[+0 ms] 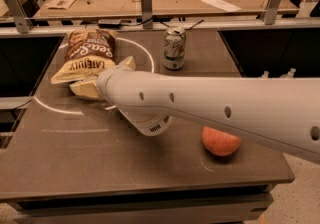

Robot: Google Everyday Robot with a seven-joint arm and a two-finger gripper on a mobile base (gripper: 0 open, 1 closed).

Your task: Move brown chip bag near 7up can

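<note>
Three things on the table: brown chip bag, 7up can, red apple.
Bag position: about 10 o'clock from the table's middle, lying flat, tan band toward the camera.
Can position: upright near 12 o'clock, at 3 o'clock from the bag and apart from it.
Apple position: 4 o'clock, its top hidden by the arm.
Tool: at the bag's 6 o'clock edge, pale fingers spread wide, gripping nothing. Whether they touch the bag I cannot tell.
Step, as I judge: lining up the grasp; the carry is not begun.
Risk one: the puffed, crinkly foil may slide away, or only a corner gets pinched and the bag drops.
Risk two: the carry runs toward 3 o'clock, where a dangling bag or the thick forearm could topple the light can.
Risk three: the low arm could nudge the apple and roll it off the near edge.
</note>
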